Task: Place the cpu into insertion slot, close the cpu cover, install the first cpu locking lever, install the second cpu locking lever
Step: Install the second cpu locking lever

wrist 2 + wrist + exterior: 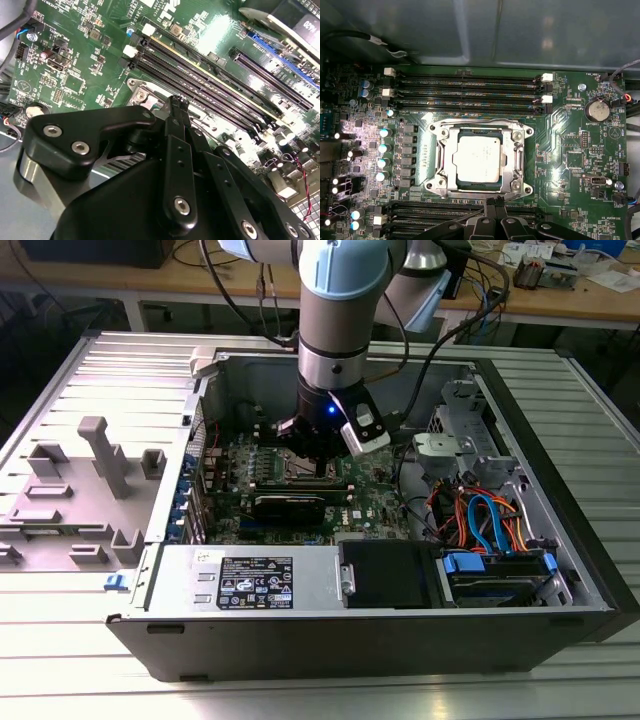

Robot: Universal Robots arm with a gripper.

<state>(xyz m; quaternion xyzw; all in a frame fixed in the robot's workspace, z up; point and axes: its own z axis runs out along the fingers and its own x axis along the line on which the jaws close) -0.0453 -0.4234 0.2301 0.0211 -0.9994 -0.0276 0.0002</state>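
Note:
The cpu (479, 159), a silver square chip, lies flat in the insertion slot (439, 172) on the green motherboard. The cpu cover (480, 134), a thin metal frame, lies down around the chip's edges. I cannot tell how the locking levers stand along the socket's sides. My gripper (494, 201) hovers just beside the socket's edge, towards the lower bank of memory slots, shut with nothing between its fingers. In the second wrist view the black fingertips (177, 102) meet above a silver corner of the socket (142, 95). In the exterior view the gripper (318, 465) reaches down into the open computer case.
Long black memory slots (470, 87) flank the socket on two sides. A coin battery (596, 110) sits near the board's edge. A black card (290, 505), a power supply (280, 580) and a drive bay with coloured cables (490, 525) crowd the case. Grey fixtures (95, 475) stand on the table outside.

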